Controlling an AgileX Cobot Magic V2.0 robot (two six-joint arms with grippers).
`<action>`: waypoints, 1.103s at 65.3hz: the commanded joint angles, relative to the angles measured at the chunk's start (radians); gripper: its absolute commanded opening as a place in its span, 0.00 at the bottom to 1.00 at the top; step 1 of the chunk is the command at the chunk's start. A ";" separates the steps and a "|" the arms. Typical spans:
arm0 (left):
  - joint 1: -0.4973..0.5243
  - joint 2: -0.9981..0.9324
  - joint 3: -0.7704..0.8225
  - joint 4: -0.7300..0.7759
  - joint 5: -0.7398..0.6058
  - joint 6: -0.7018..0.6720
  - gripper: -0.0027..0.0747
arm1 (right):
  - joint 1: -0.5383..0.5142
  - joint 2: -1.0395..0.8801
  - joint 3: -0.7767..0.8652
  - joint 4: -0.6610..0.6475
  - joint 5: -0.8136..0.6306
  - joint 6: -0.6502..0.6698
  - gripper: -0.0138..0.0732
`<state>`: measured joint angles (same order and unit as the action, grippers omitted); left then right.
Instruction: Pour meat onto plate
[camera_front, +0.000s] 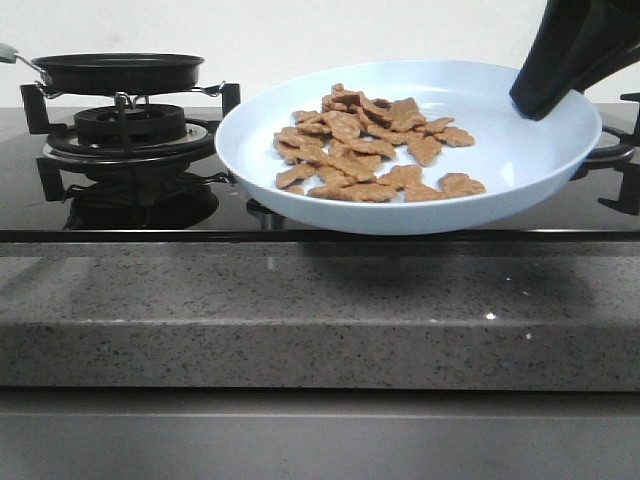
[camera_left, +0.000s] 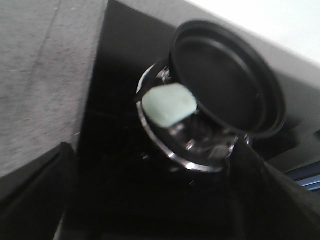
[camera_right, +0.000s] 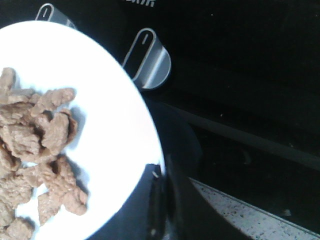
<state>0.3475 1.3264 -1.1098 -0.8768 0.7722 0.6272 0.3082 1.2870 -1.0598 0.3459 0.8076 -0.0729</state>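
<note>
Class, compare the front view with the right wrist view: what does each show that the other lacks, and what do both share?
Front view but not right wrist view: the black frying pan on the left burner. Right wrist view only: two silver stove knobs. Both: the grey stone counter, the plate with the meat heaped on it, and the right end effector at its rim.
</note>
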 joint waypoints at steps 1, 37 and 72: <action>-0.027 -0.114 -0.031 0.154 -0.005 -0.101 0.81 | 0.003 -0.033 -0.027 0.025 -0.043 -0.007 0.08; -0.398 -0.620 0.205 0.695 -0.032 -0.439 0.81 | 0.003 -0.033 -0.027 0.025 -0.043 -0.007 0.08; -0.398 -0.635 0.241 0.666 -0.030 -0.439 0.81 | 0.003 -0.033 -0.027 0.025 -0.043 -0.007 0.08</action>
<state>-0.0417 0.6919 -0.8440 -0.1916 0.8121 0.1980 0.3082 1.2870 -1.0598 0.3459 0.8076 -0.0729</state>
